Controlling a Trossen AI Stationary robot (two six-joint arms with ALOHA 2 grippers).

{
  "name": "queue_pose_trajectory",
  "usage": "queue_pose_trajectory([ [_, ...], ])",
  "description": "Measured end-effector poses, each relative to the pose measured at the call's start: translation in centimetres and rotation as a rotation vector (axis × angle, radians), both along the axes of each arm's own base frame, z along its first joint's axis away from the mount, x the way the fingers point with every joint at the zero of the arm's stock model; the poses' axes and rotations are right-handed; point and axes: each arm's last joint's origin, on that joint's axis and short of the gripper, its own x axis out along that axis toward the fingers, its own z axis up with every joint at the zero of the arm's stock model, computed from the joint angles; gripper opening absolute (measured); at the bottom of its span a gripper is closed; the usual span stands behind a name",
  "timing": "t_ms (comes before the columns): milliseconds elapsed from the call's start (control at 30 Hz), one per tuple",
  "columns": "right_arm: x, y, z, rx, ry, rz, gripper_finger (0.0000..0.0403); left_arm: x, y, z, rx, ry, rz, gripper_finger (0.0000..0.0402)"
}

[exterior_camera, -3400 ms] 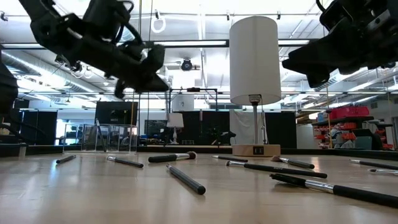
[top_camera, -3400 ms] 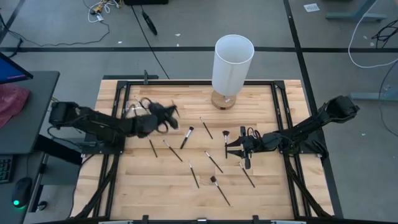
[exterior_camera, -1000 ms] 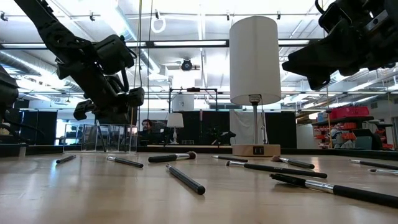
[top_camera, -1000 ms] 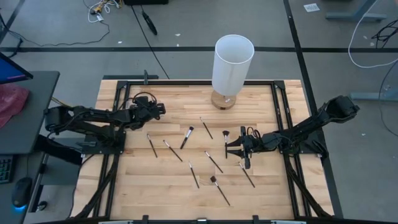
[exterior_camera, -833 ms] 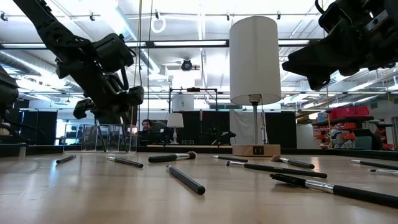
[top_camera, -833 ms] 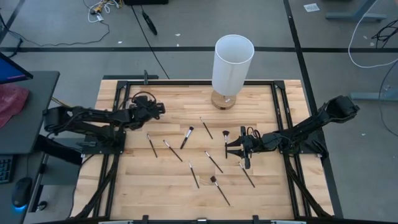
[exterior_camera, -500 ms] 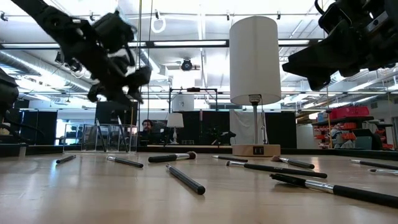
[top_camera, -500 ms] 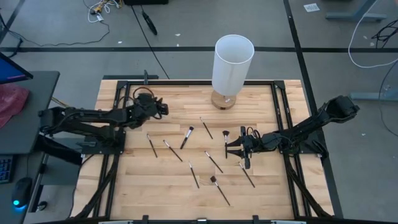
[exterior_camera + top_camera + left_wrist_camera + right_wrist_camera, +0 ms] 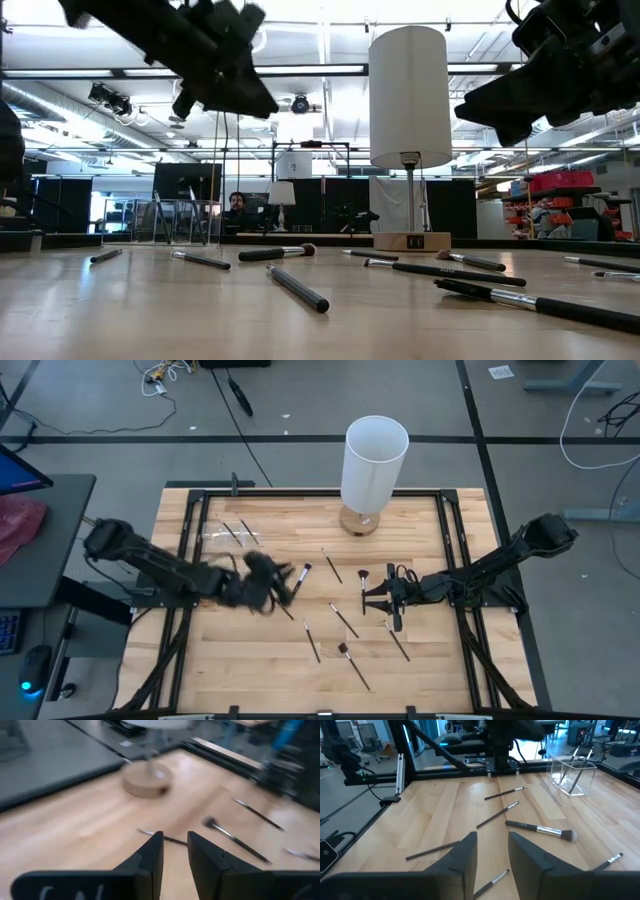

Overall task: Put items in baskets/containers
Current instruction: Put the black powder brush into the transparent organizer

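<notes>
Nearest brushes: a thick black brush (image 9: 297, 288) lay closest to the table-level camera, in front of the white cylinder (image 9: 374, 463); a long brush (image 9: 540, 303) lay off to one side of it.
Scattered brushes: about nine makeup brushes (image 9: 347, 622) lay loose on the wood in front of the cylinder's base, well apart from one another, some with pale tufted heads.
Left gripper (image 9: 283, 582): hovered above the table among the brushes in front of the cylinder; its two dark fingers (image 9: 151, 861) stood a little apart with nothing between them.
Right gripper (image 9: 368, 599): hung above the brushes, also in front of the cylinder; its fingers (image 9: 465, 854) were apart and empty.
Clear container (image 9: 226, 537): stood beside the cylinder toward the table's left edge, with two brushes (image 9: 576, 766) leaning inside it.
Cylinder: tall, white, upright on a round wooden base near the table's far edge.
Table (image 9: 250, 670): pale wooden planks in a black metal frame.
Room: grey floor with cables; shelves, ceiling lights and a seated person (image 9: 235, 205) beyond.
</notes>
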Motion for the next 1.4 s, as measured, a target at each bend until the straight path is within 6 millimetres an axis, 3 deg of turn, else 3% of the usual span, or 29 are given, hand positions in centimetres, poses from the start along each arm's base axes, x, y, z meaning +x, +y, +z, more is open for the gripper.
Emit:
queue_pose_trajectory([
  [300,0.0,0.0,-0.2,-0.003,0.017,0.0,0.0114,3.4,-9.3,-1.2,0.03,0.093,-0.221,0.005],
  [433,0.0,0.0,-0.2,-0.003,0.017,0.0,0.0114,3.8,-12.0,-1.8,0.012,0.246,-0.295,0.0035],
  [567,0.0,0.0,-0.2,-0.003,0.018,0.0,0.0114,3.0,-13.3,-3.0,-0.074,0.358,-0.246,0.0022],
  [767,0.0,0.0,-0.2,-0.008,0.018,0.001,0.0114,1.5,-14.2,-4.8,-0.198,0.402,-0.145,0.0012],
  [1000,0.0,0.0,-0.2,-0.022,0.018,0.003,0.0114,2.0,-13.9,-6.5,-0.113,0.281,-0.002,0.0032],
  [1400,-0.1,0.0,-0.3,-0.028,0.028,0.004,0.0114,6.5,-7.8,-11.7,-0.042,0.285,0.272,0.0209],
])
